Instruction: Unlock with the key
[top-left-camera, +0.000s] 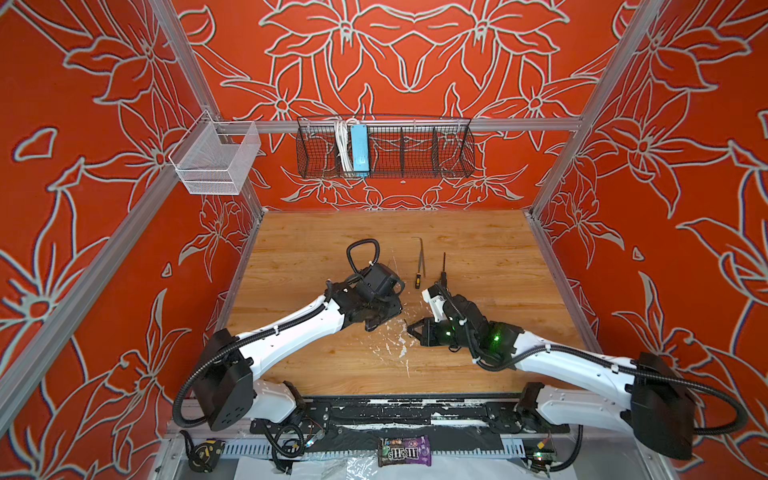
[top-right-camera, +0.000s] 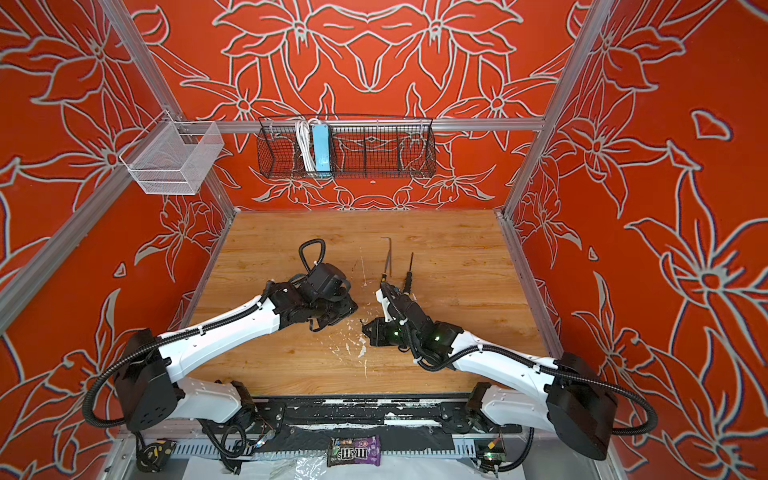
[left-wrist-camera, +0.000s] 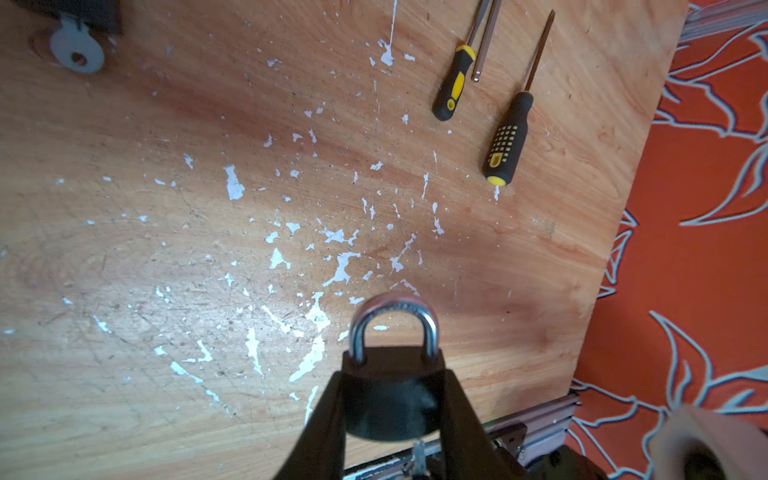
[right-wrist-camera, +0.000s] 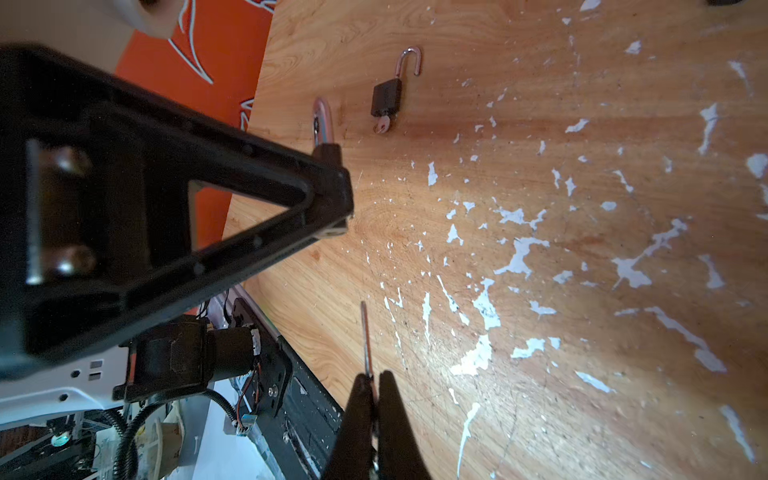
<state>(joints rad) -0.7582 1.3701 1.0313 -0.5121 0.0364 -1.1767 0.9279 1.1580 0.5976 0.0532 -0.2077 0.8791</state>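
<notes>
At worktop (top-left-camera: 478, 249) centre, slightly toward 6 o'clock, the two sets of fingers face each other with a small gap between them in both top views. The left arm (top-left-camera: 291, 328) enters from 8 o'clock and the right arm (top-left-camera: 561, 361) from 4 o'clock.

1. Left fingers (left-wrist-camera: 324, 415): clamped on the black body of the padlock (left-wrist-camera: 390, 399), one finger on each side. The steel shackle (left-wrist-camera: 395, 305) projects past the fingertips and is seated in the body at both legs. The padlock is held clear of the worktop.

2. Right fingers (right-wrist-camera: 395, 415): pinched tight on the key (right-wrist-camera: 366, 340). Only the thin blade shows, projecting straight out from the tips. The blade tip is near the left fingers but apart from them; the key is not in the padlock.

3. Second padlock (right-wrist-camera: 386, 97): lies flat on the worktop beyond the left fingers in the right wrist view, shackle swung open, with its own key in its base.

4. Tools: at 12 o'clock from the right fingers lie a hex key (top-left-camera: 419, 253) and two screwdrivers (left-wrist-camera: 509, 141), side by side, shafts pointing to 12 o'clock.

5. Worktop surface: white chipped patches around the centre.

6. Back rail, 12 o'clock: a wire basket (top-left-camera: 415, 174) hangs above the worktop.
</notes>
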